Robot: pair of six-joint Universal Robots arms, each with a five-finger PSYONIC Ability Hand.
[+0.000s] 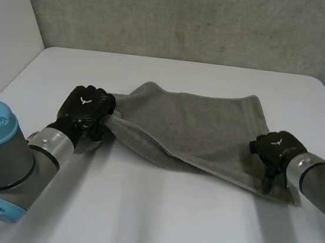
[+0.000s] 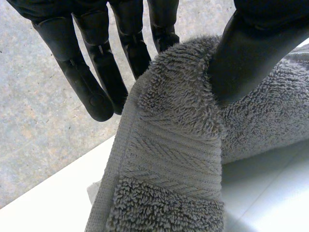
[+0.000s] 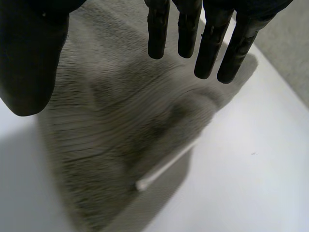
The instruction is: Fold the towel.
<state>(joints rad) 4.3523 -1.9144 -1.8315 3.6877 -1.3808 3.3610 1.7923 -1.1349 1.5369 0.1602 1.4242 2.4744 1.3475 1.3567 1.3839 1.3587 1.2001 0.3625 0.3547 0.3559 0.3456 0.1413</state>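
Nearest at left: grey left arm [image 1: 3,161] with light-blue cap, ending in left hand [image 1: 85,111] at the left corner of the grey towel [image 1: 197,131]. Pinching that corner between thumb [image 2: 251,53] and fingers [image 2: 82,82], with the left edge held up off the white worktop [image 1: 139,213]. Spread across the middle of the worktop, far edge flat, near edge rumpled. At the near right corner, right hand [image 1: 275,148]: straight fingers well apart from the thumb, over the cloth, gripping nothing. White tag [image 3: 164,169] at the towel's edge under that hand.
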